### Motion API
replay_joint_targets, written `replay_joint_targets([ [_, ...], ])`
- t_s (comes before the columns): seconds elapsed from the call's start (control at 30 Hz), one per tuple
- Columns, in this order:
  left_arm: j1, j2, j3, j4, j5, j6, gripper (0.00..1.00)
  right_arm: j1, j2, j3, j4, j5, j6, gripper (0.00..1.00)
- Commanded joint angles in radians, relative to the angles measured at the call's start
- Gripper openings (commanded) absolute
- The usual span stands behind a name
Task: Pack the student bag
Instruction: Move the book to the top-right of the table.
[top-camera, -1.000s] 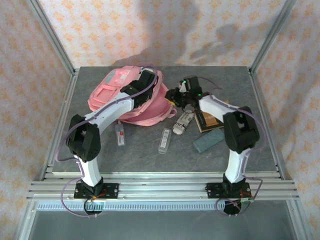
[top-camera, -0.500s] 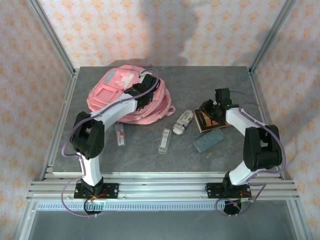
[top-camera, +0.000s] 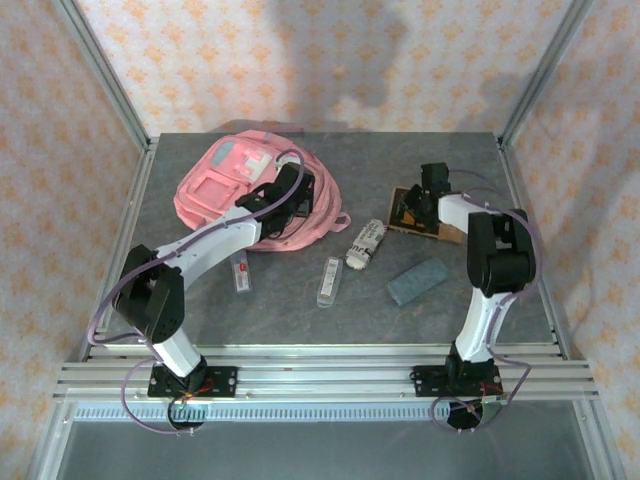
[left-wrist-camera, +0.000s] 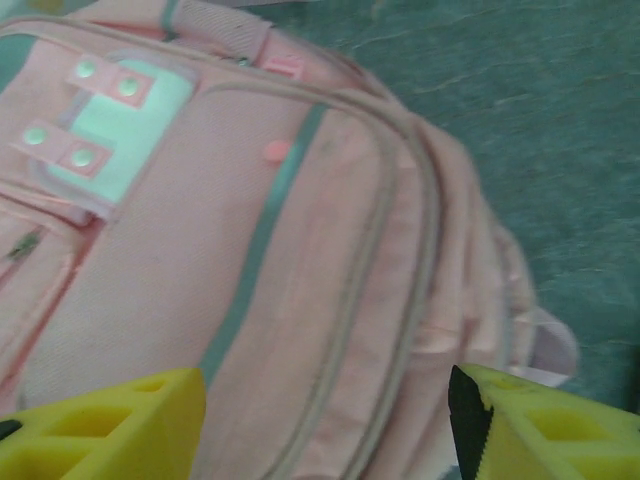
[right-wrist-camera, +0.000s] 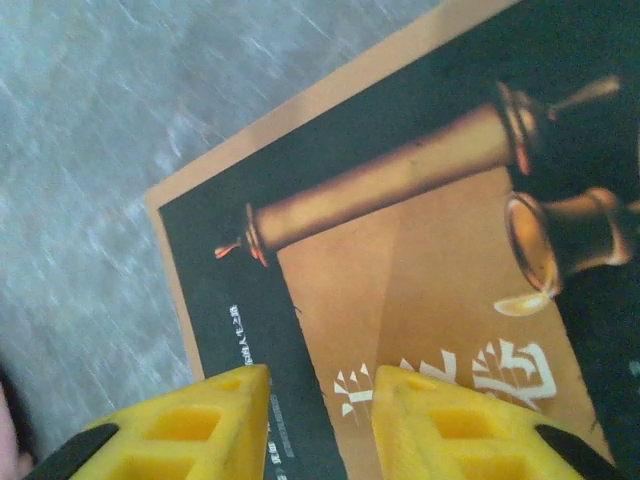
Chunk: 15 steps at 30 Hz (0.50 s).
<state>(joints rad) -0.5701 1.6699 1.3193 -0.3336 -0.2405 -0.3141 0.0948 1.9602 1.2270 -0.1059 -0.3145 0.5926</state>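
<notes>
Left gripper (left-wrist-camera: 325, 430) spread over the student bag (left-wrist-camera: 300, 250); right gripper (right-wrist-camera: 320, 385), slightly parted, may slip off the flat book (right-wrist-camera: 420, 260) beside the bag.

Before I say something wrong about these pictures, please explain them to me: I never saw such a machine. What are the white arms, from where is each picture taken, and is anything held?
These are two robot arms bolted to a table. One picture looks down from above and behind them; the other two come from cameras on the wrists, so the yellow fingers there belong to each arm's gripper. The left gripper hangs open over the pink student bag. The right gripper, its fingers slightly apart, hovers over a book. Neither holds anything. On the table also lie a white packet, two clear tubes and a grey block.
</notes>
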Motion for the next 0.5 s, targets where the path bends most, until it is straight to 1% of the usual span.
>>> replay_joint_targets([
  [0.0, -0.004, 0.016, -0.001, 0.054, 0.09, -0.035, 0.68, 0.033, 0.103, 0.058, -0.046, -0.032, -0.02, 0.32],
  [0.1, -0.004, 0.075, 0.061, 0.051, 0.125, -0.037, 0.68, 0.081, 0.138, 0.108, -0.06, -0.066, -0.073, 0.32],
  [0.17, -0.005, 0.118, 0.111, 0.049, 0.147, -0.039, 0.68, 0.109, 0.153, 0.127, -0.064, -0.11, -0.115, 0.32],
  [0.27, -0.005, 0.187, 0.202, 0.032, 0.168, -0.042, 0.68, 0.132, 0.161, 0.134, -0.087, -0.134, -0.162, 0.31],
  [0.37, -0.005, 0.266, 0.287, 0.016, 0.194, -0.04, 0.68, 0.139, 0.13, 0.113, -0.1, -0.138, -0.189, 0.31],
  [0.47, -0.005, 0.346, 0.387, -0.013, 0.236, -0.039, 0.69, 0.138, 0.052, 0.076, -0.102, -0.123, -0.198, 0.34],
])
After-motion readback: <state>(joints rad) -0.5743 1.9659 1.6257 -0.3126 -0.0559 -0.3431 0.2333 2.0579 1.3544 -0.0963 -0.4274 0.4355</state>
